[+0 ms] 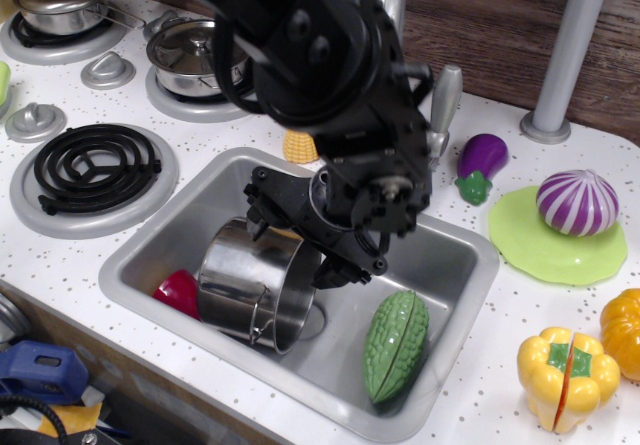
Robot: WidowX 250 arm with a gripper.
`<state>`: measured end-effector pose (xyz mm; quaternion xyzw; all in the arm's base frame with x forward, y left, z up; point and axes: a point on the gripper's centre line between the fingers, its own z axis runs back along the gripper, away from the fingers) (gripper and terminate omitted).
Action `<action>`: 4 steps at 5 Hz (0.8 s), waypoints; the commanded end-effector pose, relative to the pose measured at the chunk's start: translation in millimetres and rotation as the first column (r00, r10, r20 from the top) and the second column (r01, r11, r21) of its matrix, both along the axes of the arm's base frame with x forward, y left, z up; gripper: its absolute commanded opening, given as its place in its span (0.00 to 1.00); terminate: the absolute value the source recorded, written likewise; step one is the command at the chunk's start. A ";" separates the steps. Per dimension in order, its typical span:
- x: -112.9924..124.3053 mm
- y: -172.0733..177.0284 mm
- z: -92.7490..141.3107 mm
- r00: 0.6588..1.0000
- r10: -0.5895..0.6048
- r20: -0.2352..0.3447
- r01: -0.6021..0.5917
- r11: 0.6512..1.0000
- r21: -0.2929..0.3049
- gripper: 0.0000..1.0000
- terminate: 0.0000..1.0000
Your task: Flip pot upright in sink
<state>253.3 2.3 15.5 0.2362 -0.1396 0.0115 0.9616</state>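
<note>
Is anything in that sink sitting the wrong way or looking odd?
Yes. The shiny lidless steel pot lies tipped on its side in the grey metal sink, mouth facing the green gourd toy. A red toy sits wedged behind it.

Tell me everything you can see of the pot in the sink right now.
The pot is shiny stainless steel, cylindrical and lidless, with a thin wire loop handle on its near side. It lies tipped on its side in the left half of the sink, mouth facing right. A red toy sits against its left end. The black pincer straddles its upper rim, jaws spread, contact unclear.
</note>
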 end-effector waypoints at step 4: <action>7.7 27.3 -7.0 0.992 -0.063 0.109 0.047 0.988 0.145 1.00 0.00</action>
